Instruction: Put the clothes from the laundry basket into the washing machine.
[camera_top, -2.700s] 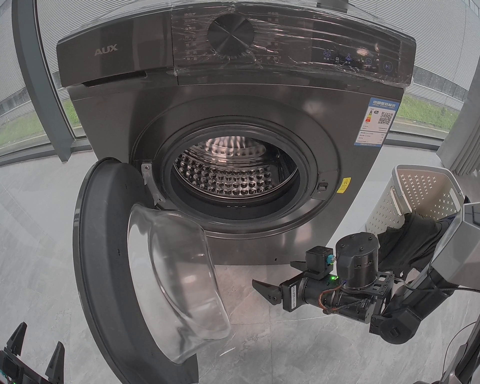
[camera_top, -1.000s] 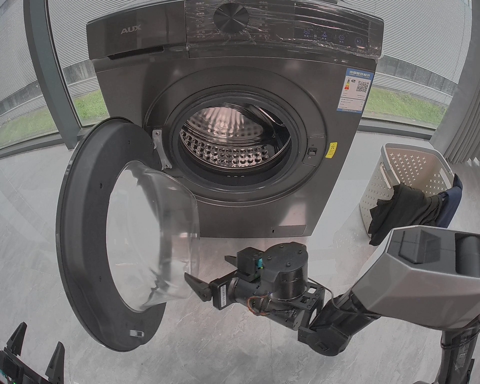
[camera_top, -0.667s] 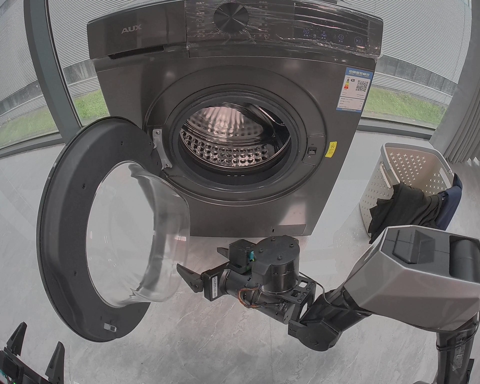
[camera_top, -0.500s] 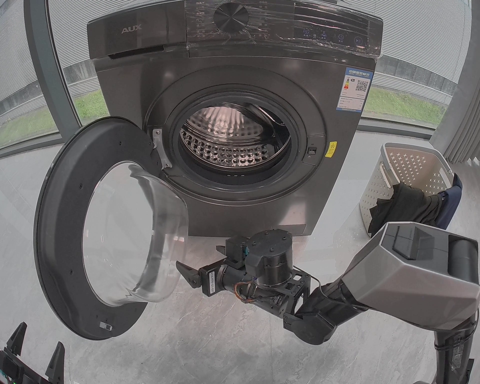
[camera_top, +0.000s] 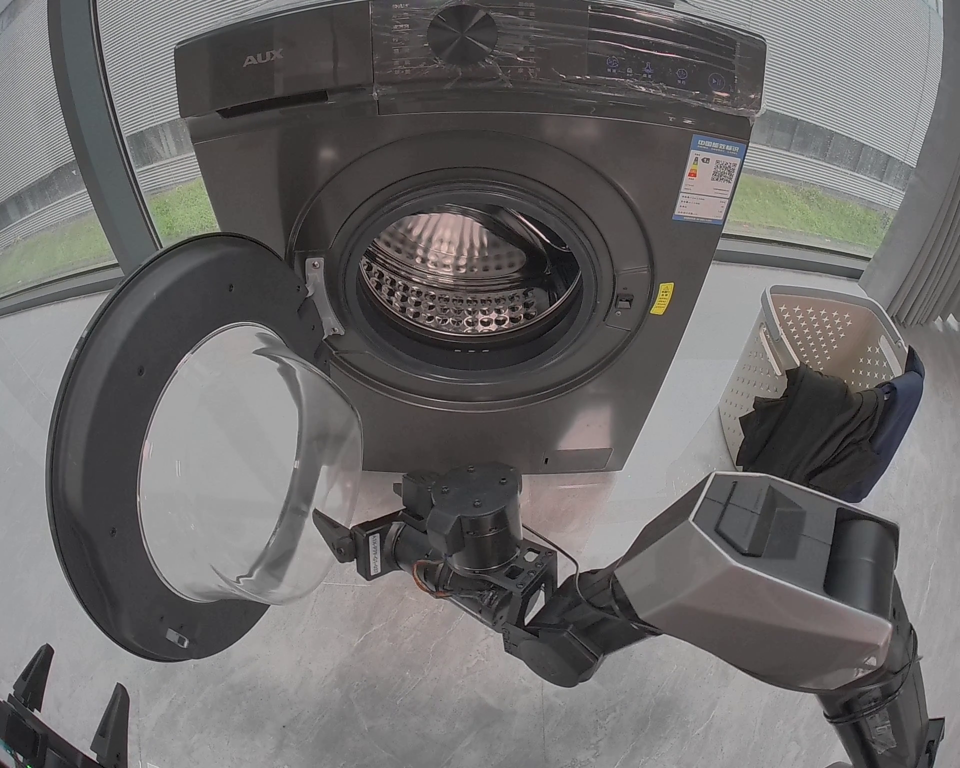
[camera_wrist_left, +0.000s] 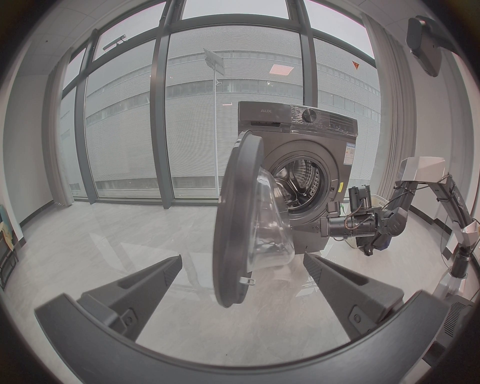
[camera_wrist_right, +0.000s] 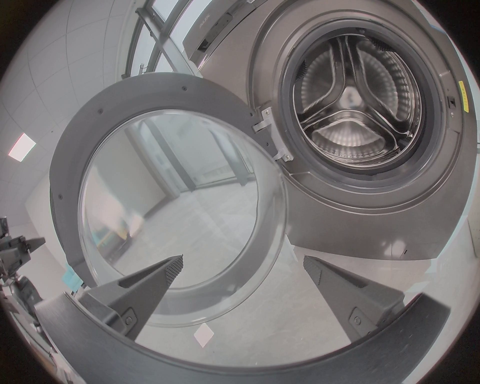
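The grey washing machine (camera_top: 470, 110) stands with its round door (camera_top: 110, 450) swung wide to the left, and its steel drum (camera_top: 465, 275) holds nothing. At the right, dark clothes (camera_top: 810, 425) hang over the rim of the white laundry basket (camera_top: 830, 325). My right gripper (camera_top: 358, 505) is open low in front of the machine, next to the door's glass bowl (camera_top: 245, 470); whether it touches the bowl I cannot tell. In the right wrist view its empty fingers (camera_wrist_right: 150, 285) face the door (camera_wrist_right: 165, 200) and drum (camera_wrist_right: 357, 100). My left gripper (camera_top: 65, 700) is open at the bottom left.
A navy garment (camera_top: 900, 400) hangs on the basket's far side. Tall windows and a dark pillar (camera_top: 90, 150) stand behind the machine. The grey tiled floor (camera_top: 350, 690) lies bare in front. In the left wrist view the door (camera_wrist_left: 235, 220) is edge-on before the open left gripper (camera_wrist_left: 242, 272).
The head camera backed away from the machine early on. Since then my right gripper has moved left along the floor and the door has swung wider open to the left.
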